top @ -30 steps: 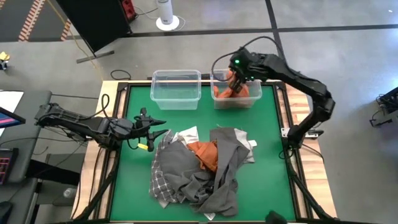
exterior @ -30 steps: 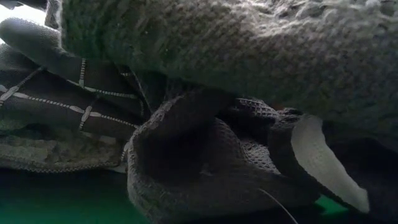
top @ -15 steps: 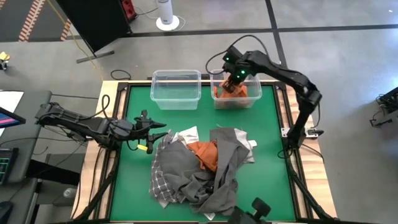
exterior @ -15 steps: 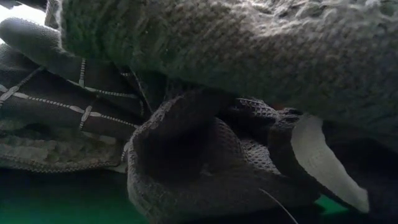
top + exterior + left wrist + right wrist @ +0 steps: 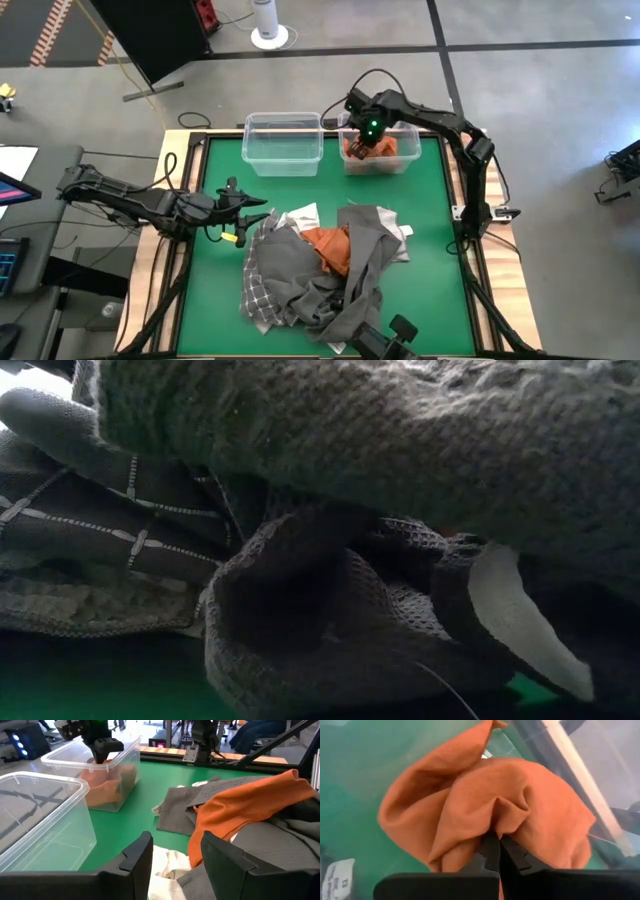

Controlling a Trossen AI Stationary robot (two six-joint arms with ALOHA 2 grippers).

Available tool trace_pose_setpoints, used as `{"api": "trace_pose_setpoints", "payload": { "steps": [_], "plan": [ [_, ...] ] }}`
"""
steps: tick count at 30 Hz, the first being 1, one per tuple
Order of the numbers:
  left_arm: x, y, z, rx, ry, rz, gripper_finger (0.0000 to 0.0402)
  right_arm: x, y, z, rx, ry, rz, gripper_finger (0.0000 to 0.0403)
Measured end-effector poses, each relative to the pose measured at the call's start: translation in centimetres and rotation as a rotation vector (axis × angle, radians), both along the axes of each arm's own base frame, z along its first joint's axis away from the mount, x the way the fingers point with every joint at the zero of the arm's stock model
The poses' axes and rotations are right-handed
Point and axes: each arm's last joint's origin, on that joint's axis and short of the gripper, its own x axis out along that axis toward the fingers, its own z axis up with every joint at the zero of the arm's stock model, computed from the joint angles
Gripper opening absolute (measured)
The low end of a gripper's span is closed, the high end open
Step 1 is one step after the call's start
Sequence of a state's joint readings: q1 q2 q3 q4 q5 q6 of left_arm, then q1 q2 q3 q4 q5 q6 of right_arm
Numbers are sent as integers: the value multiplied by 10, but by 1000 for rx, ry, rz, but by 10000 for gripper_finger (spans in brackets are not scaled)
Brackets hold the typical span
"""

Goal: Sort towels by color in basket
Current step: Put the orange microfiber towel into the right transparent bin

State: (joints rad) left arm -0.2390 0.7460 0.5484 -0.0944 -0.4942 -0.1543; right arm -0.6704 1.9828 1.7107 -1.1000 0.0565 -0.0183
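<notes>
The near half of the green table [image 5: 215, 290] is occupied by a heap of towels [image 5: 325, 270]. Dark grey cloth [image 5: 350, 300] forms most of the heap; a grey-and-white checked towel [image 5: 258, 290] is seen at its left edge, white cloth [image 5: 300, 216] at its far left corner, and a second orange towel [image 5: 330, 247] lies draped across the top near the middle. In the low view the heap fills the picture, with coarse dark grey weave [image 5: 330, 620] in front and the checked towel [image 5: 90, 530] behind it to the left.

The left gripper [image 5: 250, 207] is held well above the table just beside the heap's left edge. Its fingers [image 5: 135, 860] are seen apart in the left wrist view, with nothing between them; the orange cloth [image 5: 240, 805] on the heap lies ahead of them.

At the far edge of the table two clear plastic bins stand side by side. The left bin [image 5: 283, 143] is seen with nothing visible inside. The right bin [image 5: 381, 150] contains an orange towel [image 5: 380, 148]. The right gripper [image 5: 364, 146] is lowered into this bin. In the right wrist view its fingers [image 5: 492, 851] are pressed together on a fold of the orange towel [image 5: 485, 805], which is bunched against the bin's floor.
</notes>
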Motion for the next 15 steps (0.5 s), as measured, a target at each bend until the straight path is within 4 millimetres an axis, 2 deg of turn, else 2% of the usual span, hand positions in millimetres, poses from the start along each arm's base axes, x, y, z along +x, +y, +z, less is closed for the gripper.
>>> {"api": "trace_pose_setpoints", "payload": {
  "steps": [8, 15],
  "plan": [
    [0, 0, -1, -18, 9, 6, 160, -10, -2, 0, 56, 17, -200, 17],
    [0, 1, -1, -30, 3, 23, 160, -20, -13, -2, 88, -1, -418, 17]
  ]
}}
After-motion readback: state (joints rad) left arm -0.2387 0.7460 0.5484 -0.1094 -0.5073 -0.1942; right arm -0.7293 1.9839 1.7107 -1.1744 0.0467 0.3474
